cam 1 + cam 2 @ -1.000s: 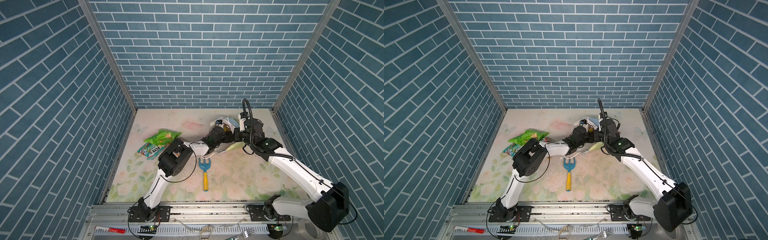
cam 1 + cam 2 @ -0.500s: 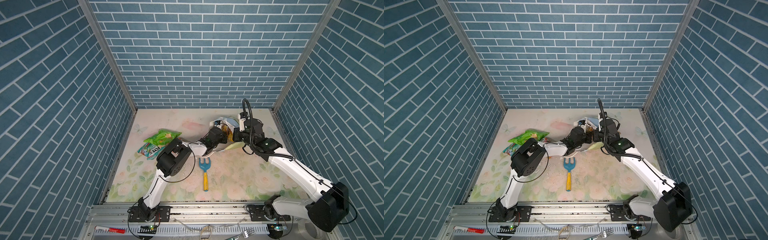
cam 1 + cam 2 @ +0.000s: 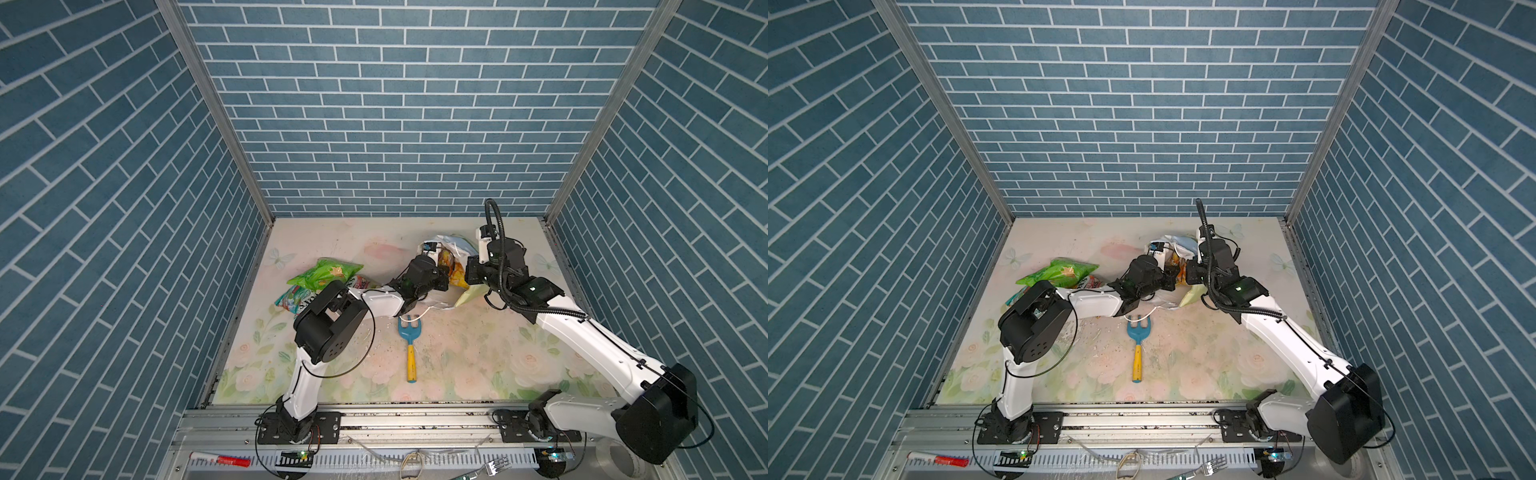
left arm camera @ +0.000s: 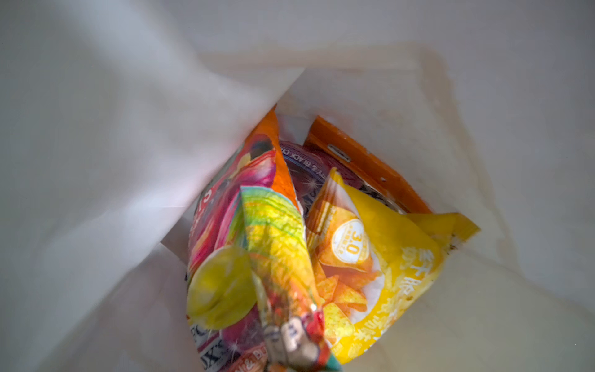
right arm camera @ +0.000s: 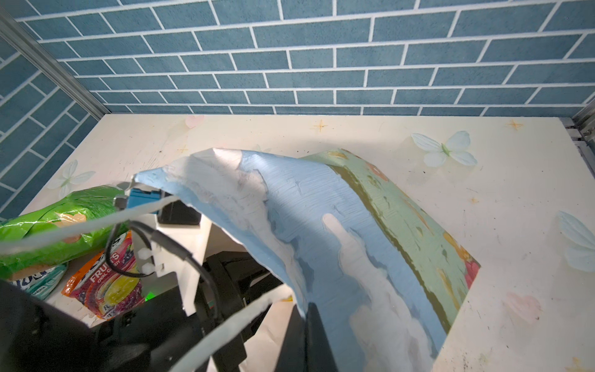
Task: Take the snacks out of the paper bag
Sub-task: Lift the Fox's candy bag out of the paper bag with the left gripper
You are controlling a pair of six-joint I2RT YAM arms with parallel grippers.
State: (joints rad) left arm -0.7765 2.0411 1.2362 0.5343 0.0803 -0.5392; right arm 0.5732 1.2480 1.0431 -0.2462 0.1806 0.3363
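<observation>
The paper bag (image 3: 454, 242) (image 5: 322, 225) lies on its side at the back of the table, mouth toward the left arm. My right gripper (image 5: 306, 319) (image 3: 471, 276) is shut on its upper rim and holds the mouth up. My left gripper (image 4: 289, 344) (image 3: 444, 277) is inside the bag, shut on the crinkled edge of a yellow-green and orange snack packet (image 4: 231, 225). Beside it lie a yellow packet (image 4: 380, 257) and a purple one (image 4: 306, 164). Outside, at the left, lie a green packet (image 3: 324, 274), a teal-white one (image 3: 297, 297) and a fruit-print one (image 5: 109, 286).
A blue-headed, yellow-handled toy rake (image 3: 409, 345) lies on the floral table in front of the bag. One white cord handle (image 3: 419, 313) trails from the bag's mouth near it. Brick-pattern walls enclose three sides. A red marker (image 3: 220, 459) and a fork (image 3: 494, 467) lie below the front rail.
My left gripper has drawn back a little toward the bag's mouth and gone from open to shut on the packet's edge. The right arm and the bag have held still.
</observation>
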